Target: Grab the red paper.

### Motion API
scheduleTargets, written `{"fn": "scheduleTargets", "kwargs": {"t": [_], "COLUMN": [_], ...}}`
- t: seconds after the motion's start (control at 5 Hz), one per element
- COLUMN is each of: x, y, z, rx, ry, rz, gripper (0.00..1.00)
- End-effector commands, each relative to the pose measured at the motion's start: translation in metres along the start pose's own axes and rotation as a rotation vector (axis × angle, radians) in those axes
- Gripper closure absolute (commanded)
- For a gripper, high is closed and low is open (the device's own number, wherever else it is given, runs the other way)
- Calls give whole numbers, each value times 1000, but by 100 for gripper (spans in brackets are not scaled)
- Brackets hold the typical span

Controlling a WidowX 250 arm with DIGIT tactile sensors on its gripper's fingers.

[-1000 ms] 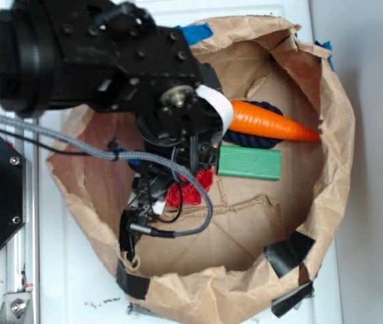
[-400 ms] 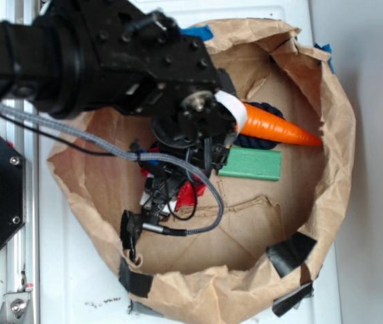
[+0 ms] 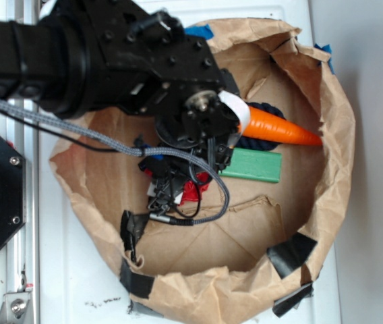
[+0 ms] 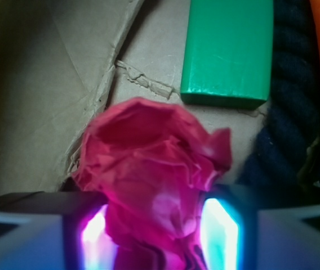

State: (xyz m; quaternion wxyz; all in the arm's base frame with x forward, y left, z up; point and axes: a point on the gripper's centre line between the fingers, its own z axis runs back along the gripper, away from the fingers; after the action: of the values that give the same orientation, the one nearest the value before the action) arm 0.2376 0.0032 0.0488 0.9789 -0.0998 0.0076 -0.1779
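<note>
Shifted slightly right since a second ago, the end effector [image 4: 151, 230] pinches the red paper [image 4: 151, 163] between closed-in fingers [image 4: 219, 228], green block [image 4: 227, 50] just beyond.

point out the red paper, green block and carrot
red paper [image 4: 154, 163], wrist view, middle of the crumpled wad
green block [image 3: 251, 165], exterior view, centre of its top face
carrot [image 3: 282, 129], exterior view, mid-body

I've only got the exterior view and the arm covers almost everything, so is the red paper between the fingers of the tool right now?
Observer: Yes. On the wrist view the red paper sits between both fingers of the tool.
Operator: Is the green block touching it?
Observer: No, the green block lies just beyond, with bare brown paper bag between them.
Operator: Anything beside the wad?
Observer: A dark blue rope lies to its right.
</note>
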Motion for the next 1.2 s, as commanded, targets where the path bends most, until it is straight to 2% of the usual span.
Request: {"fn": "scheduleTargets", "kwargs": {"t": [0.0,0.2,0.4,0.6,1.0], "x": [0,0,-3,-5,-13], "y": [-1,-3,-5,-6,-27], "z": [22,38,71,101,135], "rx": [-12,-3,46,40,92], "ry": [-46,-57,-91,-144,-144], "rz": [9,19,58,96,178], "gripper": [100,100,100,100,100]}}
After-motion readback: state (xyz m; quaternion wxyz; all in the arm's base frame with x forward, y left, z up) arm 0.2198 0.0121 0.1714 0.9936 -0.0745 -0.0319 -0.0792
